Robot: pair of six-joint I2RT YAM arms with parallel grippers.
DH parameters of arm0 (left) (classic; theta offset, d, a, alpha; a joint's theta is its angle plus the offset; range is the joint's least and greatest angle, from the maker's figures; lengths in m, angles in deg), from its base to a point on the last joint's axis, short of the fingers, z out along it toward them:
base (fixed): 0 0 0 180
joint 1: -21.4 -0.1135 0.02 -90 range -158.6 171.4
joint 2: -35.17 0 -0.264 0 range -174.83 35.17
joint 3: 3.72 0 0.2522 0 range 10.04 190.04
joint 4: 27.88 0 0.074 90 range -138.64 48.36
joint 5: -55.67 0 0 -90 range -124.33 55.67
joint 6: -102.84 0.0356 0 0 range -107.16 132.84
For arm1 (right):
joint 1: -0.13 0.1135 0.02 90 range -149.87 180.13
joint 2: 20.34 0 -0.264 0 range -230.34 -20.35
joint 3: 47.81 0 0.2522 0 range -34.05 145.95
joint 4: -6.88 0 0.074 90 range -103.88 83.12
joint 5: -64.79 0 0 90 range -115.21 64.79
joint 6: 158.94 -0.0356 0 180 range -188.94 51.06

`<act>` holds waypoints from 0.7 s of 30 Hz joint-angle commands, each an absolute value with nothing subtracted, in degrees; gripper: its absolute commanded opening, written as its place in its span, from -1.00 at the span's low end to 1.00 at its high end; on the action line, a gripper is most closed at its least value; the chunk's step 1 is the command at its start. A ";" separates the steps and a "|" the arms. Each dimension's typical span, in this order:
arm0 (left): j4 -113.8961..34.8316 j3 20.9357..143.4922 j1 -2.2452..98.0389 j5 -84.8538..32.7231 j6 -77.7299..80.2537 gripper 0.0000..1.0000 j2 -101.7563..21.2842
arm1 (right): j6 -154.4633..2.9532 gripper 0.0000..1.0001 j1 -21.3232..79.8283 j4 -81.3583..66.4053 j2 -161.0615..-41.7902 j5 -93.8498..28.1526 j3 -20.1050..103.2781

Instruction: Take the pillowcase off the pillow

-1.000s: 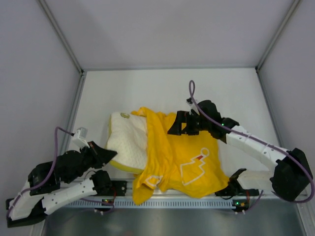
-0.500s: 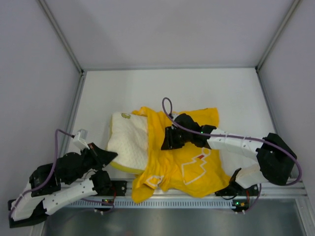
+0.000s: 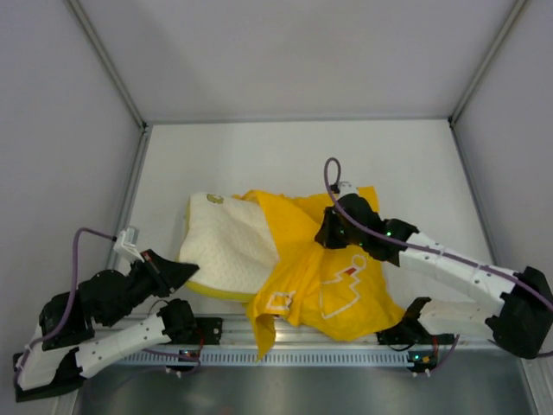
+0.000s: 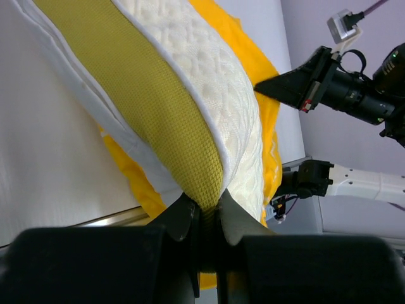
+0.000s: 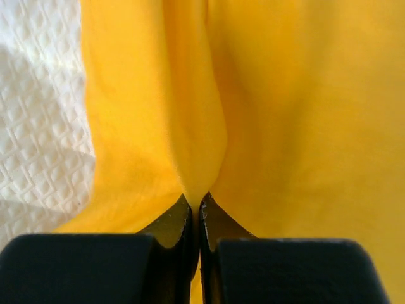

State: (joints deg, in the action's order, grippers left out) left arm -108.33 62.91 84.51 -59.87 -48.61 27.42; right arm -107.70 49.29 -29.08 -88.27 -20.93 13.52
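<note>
Two clamps set: left gripper (image 4: 204,212) pinches the near edge of the puffy cream dimpled pillow (image 3: 229,246), right gripper (image 5: 196,206) nips a fold of the thin yellow printed pillowcase (image 3: 337,285) covering its right half; anchor left, draw the fold rightward, low.

The pillowcase (image 3: 337,290) is bright yellow, printed with white outline shapes and a zigzag. The pillow (image 3: 229,246) is cream-white with a quilted diamond pattern, and it carries a small yellowish round mark (image 3: 214,199) near its far corner. In the left wrist view its side band (image 4: 152,107) is olive-yellow fine mesh, edged in white. The desk (image 3: 259,156) is plain white and the walls (image 3: 52,130) are pale grey-lilac. The left arm (image 3: 112,341) and right arm (image 3: 445,262) are white with black joints, each trailing a purple cable (image 3: 327,173). The left tool (image 4: 202,218) and right tool (image 5: 196,212) are black.
</note>
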 commanded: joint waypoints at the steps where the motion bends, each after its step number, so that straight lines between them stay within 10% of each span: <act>1: -104.91 66.82 84.50 -62.54 -47.54 -1.00 28.75 | -106.47 -1.00 43.38 -35.61 -78.46 -14.30 11.84; 18: -113.79 82.46 83.36 -65.79 -46.48 -1.00 31.74 | -97.07 -1.00 19.46 -48.73 -64.20 -30.85 15.53; 21: -113.88 80.80 83.36 -64.83 -47.19 -1.00 31.48 | -97.33 -0.63 19.55 -43.63 -65.69 -38.64 12.72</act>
